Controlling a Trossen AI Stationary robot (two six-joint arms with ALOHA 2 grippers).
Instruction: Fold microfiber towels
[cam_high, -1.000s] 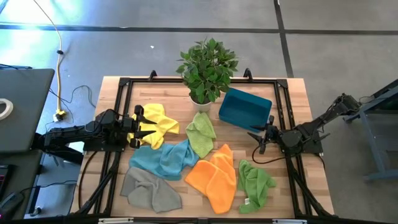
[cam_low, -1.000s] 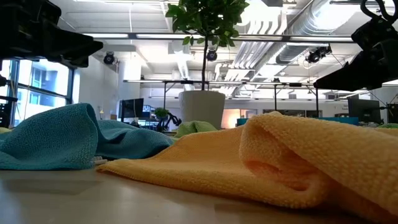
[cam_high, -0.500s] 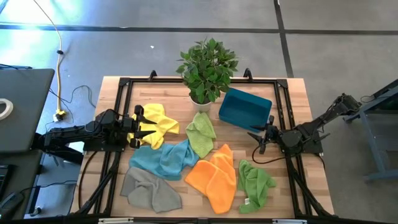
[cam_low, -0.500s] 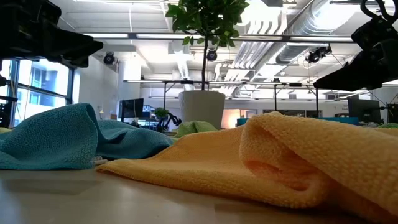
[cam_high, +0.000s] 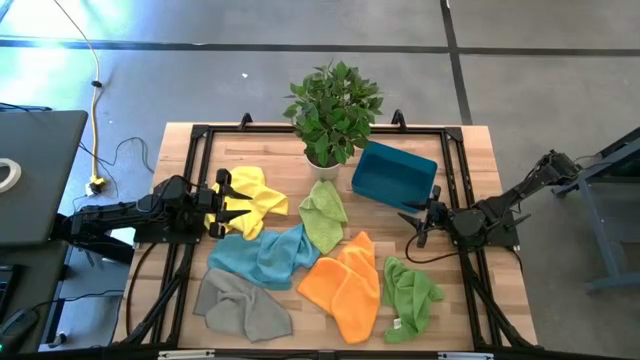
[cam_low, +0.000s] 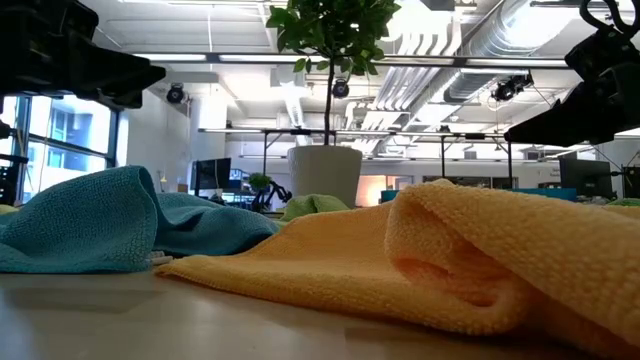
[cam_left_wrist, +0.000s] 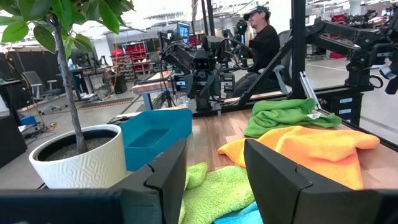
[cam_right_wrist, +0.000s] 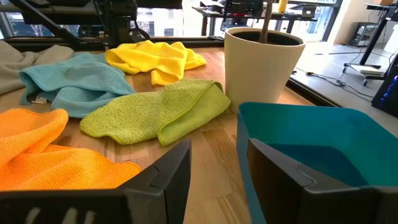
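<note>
Several microfiber towels lie crumpled on the wooden table: yellow (cam_high: 255, 192), light green (cam_high: 324, 214), light blue (cam_high: 262, 255), grey (cam_high: 240, 305), orange (cam_high: 345, 285) and green (cam_high: 408, 292). My left gripper (cam_high: 222, 203) hovers open above the table's left side, over the yellow towel's left edge. My right gripper (cam_high: 415, 224) hovers open at the right, beside the teal bin (cam_high: 394, 175). Between the open fingers, the left wrist view shows the light green towel (cam_left_wrist: 287, 114) and a bit of the light blue towel, and the right wrist view shows the light green towel (cam_right_wrist: 161, 112).
A potted plant (cam_high: 333, 110) in a white pot stands at the table's far middle, the teal bin right of it. A black frame (cam_high: 200, 135) runs around the table top. A person (cam_left_wrist: 261, 37) sits beyond the table in the left wrist view.
</note>
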